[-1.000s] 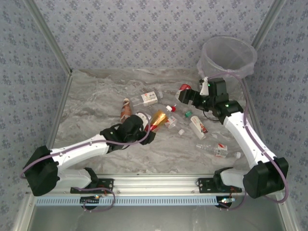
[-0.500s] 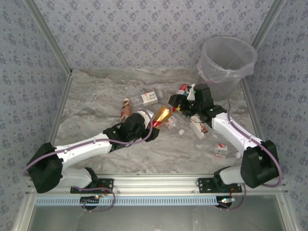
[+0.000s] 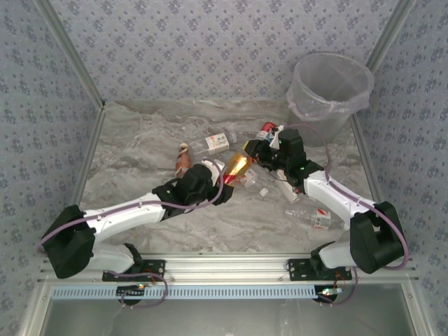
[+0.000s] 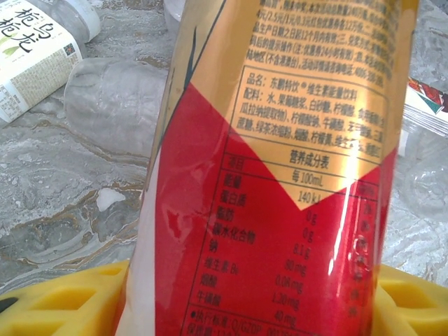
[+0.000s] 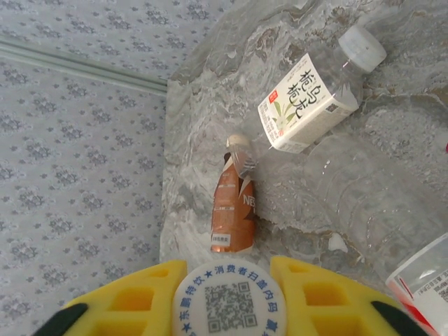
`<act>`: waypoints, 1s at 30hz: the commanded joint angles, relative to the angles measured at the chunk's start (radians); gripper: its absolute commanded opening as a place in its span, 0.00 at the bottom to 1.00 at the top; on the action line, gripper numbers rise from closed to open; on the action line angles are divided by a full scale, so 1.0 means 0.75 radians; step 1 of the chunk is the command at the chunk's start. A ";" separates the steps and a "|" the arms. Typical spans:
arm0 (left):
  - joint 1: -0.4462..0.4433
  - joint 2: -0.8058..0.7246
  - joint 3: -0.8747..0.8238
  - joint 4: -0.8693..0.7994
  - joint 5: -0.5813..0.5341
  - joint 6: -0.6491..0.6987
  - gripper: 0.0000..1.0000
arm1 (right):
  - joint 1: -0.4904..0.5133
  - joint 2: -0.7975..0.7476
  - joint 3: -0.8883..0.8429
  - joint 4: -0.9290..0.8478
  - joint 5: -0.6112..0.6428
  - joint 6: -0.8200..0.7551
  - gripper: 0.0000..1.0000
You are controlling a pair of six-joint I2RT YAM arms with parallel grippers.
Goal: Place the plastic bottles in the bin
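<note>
While both grippers hold the same red-gold bottle (image 3: 235,166) at mid-frame of the top view, you have nothing banked that shows. The left gripper (image 3: 222,180) is clamped around its body, and the right gripper (image 5: 227,308) is closed on its white cap. The bin (image 3: 316,108) stands at upper right, and you can make out no bottle inside. The brown bottle (image 3: 182,161), the white-labelled bottle (image 3: 217,143) and the clear bottles (image 3: 318,217) at lower right lie on the table (image 3: 140,161), all left to do.
</note>
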 commanded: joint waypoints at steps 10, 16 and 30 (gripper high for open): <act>-0.006 0.038 0.068 0.061 0.017 -0.062 0.64 | 0.023 -0.031 -0.013 0.033 0.059 -0.025 0.00; 0.010 0.047 0.089 0.013 -0.011 -0.105 0.83 | 0.023 -0.040 -0.005 -0.003 0.061 -0.052 0.00; 0.066 -0.014 0.042 0.048 0.013 -0.140 0.99 | 0.022 -0.033 0.056 -0.126 0.110 -0.101 0.00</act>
